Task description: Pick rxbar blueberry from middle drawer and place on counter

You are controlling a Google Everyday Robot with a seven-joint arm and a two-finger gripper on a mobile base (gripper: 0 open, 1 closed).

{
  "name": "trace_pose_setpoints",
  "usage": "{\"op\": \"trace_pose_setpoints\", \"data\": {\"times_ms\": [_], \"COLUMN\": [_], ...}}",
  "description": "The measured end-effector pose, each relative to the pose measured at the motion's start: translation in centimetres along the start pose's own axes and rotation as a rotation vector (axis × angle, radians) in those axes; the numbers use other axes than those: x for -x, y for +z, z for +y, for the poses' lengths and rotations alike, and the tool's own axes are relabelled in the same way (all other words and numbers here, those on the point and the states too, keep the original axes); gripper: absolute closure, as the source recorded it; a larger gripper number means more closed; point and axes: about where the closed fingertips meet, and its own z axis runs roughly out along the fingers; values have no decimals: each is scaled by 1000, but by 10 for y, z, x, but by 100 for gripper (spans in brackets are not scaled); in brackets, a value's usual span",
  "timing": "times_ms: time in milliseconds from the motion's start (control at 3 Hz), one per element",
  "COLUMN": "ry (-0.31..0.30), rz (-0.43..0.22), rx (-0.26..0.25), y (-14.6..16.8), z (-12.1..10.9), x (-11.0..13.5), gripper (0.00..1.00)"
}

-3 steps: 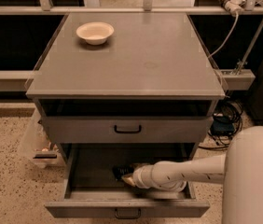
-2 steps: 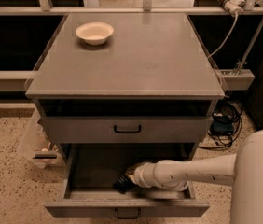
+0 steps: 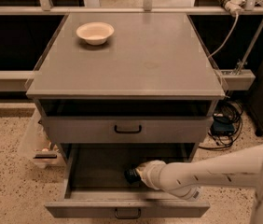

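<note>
Shifting slightly rightward since a second ago, the gripper (image 3: pixel 130 175) is sitting low inside the open middle drawer (image 3: pixel 90 174), near its centre. It is clamped on something, which is showing as a dark lump at the end of the white wrist. The rxbar blueberry is that lump, held in the fingers, inside the drawer. Being a light, flat bar in a slick wrapper, it is asking for a pinch across its narrow width, near the middle. The arm (image 3: pixel 211 174) is stretching in from the right, nearly level, crossing the drawer's right side. Above, the counter (image 3: pixel 159 59) is carrying a bowl (image 3: pixel 95 32) at its far left.
</note>
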Motion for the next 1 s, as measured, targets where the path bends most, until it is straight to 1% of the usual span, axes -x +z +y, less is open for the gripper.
{"op": "trace_pose_setpoints", "data": {"times_ms": [333,667,1000], "ry": [31,19,19], "rz": [45,61,59], "rx": [-67,-62,-65], "y": [-52,-132,-132], "z": [12,29,29], "x": [-5,6,7], "gripper": [100,100,100]}}
